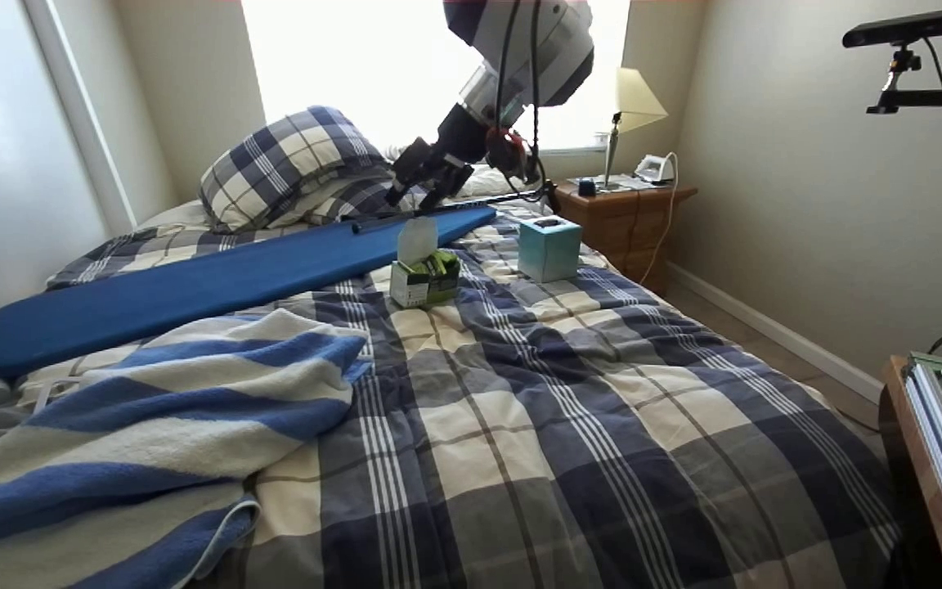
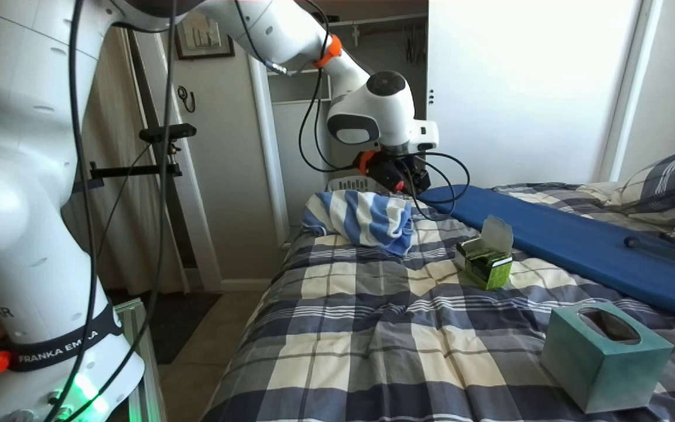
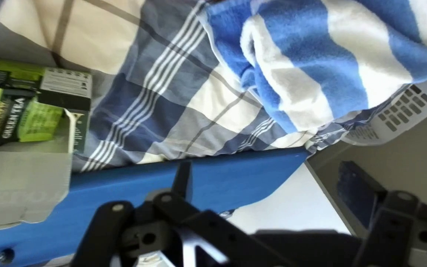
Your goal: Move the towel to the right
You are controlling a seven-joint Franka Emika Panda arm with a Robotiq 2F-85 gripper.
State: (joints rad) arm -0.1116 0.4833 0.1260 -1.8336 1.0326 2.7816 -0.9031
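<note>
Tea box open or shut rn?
Open. The tea box has its lid raised in both exterior views; packets show inside in the wrist view.

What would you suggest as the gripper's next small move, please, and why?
I'd probably ease the raised, open gripper over toward the striped towel before any lowering: in the wrist view its jaws stand apart, gripping nothing, and the towel lies outside that gap, higher in the picture. In an exterior view, the towel rests bunched on the bed.
</note>
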